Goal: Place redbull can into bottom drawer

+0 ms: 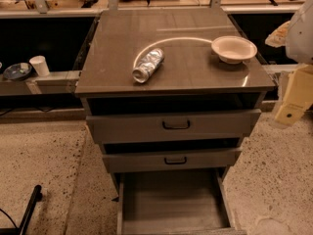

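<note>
I see the bottom drawer (173, 204) pulled out below the two handled drawers (146, 127), showing only its plain flat floor. On the cabinet top (195, 70) the white bowl (234, 48) sits at the right, its pale inside and outer side on view. The redbull can (148, 65) lies on its side on that top, left of the bowl and apart from it, shiny silver, one end towards me. The gripper (292, 104) hangs at the right edge, beside the cabinet; I cannot tell its state.
</note>
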